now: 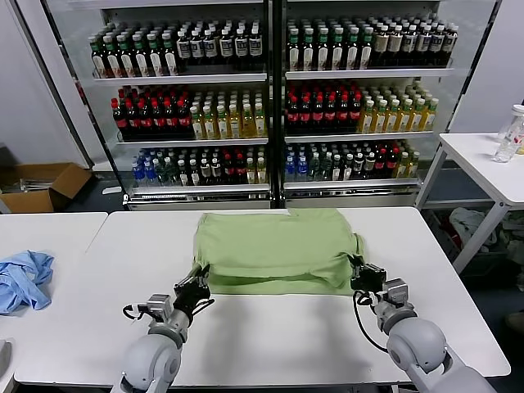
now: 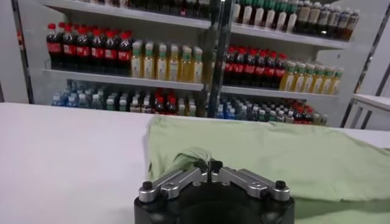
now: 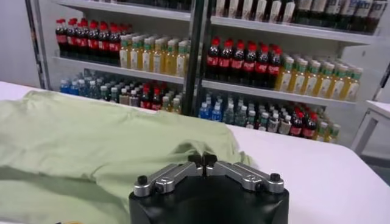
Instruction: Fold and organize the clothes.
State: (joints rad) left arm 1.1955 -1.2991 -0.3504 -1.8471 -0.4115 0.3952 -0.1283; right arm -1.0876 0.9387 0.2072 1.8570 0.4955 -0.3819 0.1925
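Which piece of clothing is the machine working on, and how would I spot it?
Look at the big white table in front of the drinks shelves. In its middle, toward the shelves, lies a light green shirt, folded into a rough rectangle, with the left pincer and right pincer at its near corners. Another garment, a crumpled light blue one, lies on the neighbouring table.

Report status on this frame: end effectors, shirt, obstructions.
Left end effector shut at green shirt near-left corner. Right end effector shut at near-right corner. Shirt partly folded. Blue garment off left, clear.
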